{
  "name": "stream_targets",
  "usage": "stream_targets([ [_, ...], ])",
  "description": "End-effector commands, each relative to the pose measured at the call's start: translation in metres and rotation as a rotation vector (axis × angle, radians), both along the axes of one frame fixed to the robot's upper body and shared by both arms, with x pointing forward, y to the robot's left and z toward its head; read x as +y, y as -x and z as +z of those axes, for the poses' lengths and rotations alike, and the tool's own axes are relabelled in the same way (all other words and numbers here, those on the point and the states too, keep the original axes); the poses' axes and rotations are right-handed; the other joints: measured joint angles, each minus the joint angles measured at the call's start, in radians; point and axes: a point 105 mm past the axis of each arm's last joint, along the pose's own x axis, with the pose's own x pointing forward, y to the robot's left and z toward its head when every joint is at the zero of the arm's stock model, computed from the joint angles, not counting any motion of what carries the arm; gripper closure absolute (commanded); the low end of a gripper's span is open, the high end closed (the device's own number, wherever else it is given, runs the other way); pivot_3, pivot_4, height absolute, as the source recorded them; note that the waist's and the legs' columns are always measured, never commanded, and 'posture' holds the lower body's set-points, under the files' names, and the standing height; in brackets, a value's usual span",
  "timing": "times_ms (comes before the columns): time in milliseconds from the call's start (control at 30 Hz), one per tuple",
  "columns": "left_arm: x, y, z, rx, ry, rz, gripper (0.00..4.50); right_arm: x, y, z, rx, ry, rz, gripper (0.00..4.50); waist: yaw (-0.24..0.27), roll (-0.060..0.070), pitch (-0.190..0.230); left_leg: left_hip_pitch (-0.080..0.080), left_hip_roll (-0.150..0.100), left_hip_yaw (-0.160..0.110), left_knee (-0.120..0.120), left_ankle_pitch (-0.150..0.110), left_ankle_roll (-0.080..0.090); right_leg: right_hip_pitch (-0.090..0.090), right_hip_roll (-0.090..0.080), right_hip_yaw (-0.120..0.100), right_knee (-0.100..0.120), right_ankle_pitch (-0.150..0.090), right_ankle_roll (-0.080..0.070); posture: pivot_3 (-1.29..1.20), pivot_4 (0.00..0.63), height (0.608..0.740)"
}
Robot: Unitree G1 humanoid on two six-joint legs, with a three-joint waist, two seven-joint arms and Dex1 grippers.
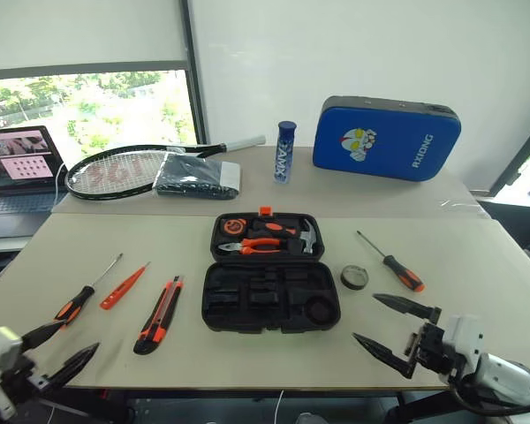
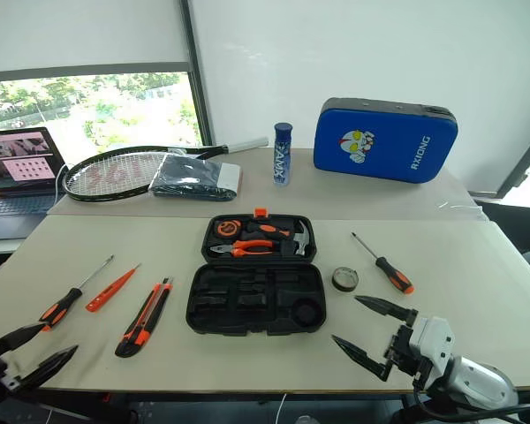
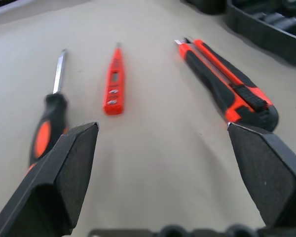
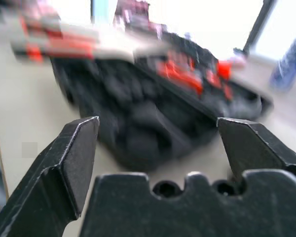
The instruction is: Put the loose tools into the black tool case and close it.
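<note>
Lying open, black tool case point(image 1: 271, 281), tape roll point(image 1: 354, 277) beside, both pincers point(image 1: 60, 351) point(image 1: 391, 326) spread empty, right wrist nearing tape roll.

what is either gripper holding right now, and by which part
Nothing. The left gripper and right gripper are both open and empty above the beige table.

At the bench's point(image 1: 477, 265) far side a blue padded case point(image 1: 386, 138) stands beside a blue tube point(image 1: 285, 152), with a racket point(image 1: 124, 170), a folded dark cloth point(image 1: 197, 175) and a laptop point(image 1: 18, 168) leftward.
</note>
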Motion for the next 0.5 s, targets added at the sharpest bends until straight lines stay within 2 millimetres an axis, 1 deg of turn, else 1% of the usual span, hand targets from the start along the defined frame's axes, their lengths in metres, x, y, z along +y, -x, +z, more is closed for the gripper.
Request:
stream_targets([
  [33,0.025,0.025,-0.002,0.042,0.078,0.179,0.02,0.014,0.002,0.018,-0.099,-0.026,0.068,0.06,0.0,-0.003,-0.001,0.0,0.0,0.0,0.0,0.0,0.0,0.0,0.0,0.0,0.0,0.0,0.0,0.0,0.15,0.74],
  [100,0.032,0.034,-0.006,0.073,0.113,0.232,0.02,0.019,0.002,0.021,-0.121,-0.035,0.088,0.06,0.003,-0.007,-0.003,0.0,0.0,0.0,0.0,0.0,0.0,0.0,0.0,-0.001,0.0,0.0,0.0,0.0,0.15,0.74],
  [167,0.034,0.036,-0.006,0.088,0.141,0.255,0.02,0.022,0.001,0.023,-0.136,-0.035,0.103,0.06,0.012,-0.007,-0.004,0.001,0.0,-0.001,0.0,0.0,0.0,0.0,0.0,-0.001,0.0,-0.001,0.001,0.0,0.15,0.74],
  [233,0.032,0.03,0.0,0.073,0.169,0.251,0.02,0.025,0.002,0.023,-0.15,-0.021,0.122,0.06,0.019,-0.008,-0.004,0.001,-0.001,0.0,0.0,0.0,0.0,0.0,0.0,-0.001,0.0,-0.001,0.001,0.0,0.15,0.74],
  [333,0.027,0.004,0.021,0.044,0.194,0.21,0.02,0.027,0.004,0.02,-0.148,-0.004,0.147,0.06,0.026,-0.01,-0.005,0.001,-0.001,0.0,0.0,0.0,0.0,0.001,0.0,-0.002,0.0,-0.001,0.001,0.0,0.15,0.74],
  [367,0.025,-0.007,0.026,0.073,0.189,0.193,0.02,0.028,0.005,0.02,-0.145,-0.001,0.153,0.06,0.031,-0.011,-0.006,0.001,-0.001,0.0,0.0,0.001,-0.001,0.001,0.0,-0.003,0.0,-0.001,0.001,0.0,0.15,0.74],
  [433,0.022,-0.02,0.031,0.129,0.182,0.17,0.02,0.028,0.006,0.02,-0.143,0.004,0.164,0.06,0.034,-0.011,-0.006,0.001,0.0,-0.002,0.0,0.001,-0.002,0.001,0.001,-0.005,0.001,-0.001,-0.001,0.0,0.15,0.74],
  [500,0.015,-0.041,0.038,0.219,0.15,0.112,0.02,0.031,0.007,0.021,-0.134,0.006,0.182,0.06,0.032,-0.012,-0.007,0.002,0.0,-0.002,0.0,0.002,-0.002,0.001,0.001,-0.005,0.001,0.0,-0.002,0.0,0.15,0.74],
])
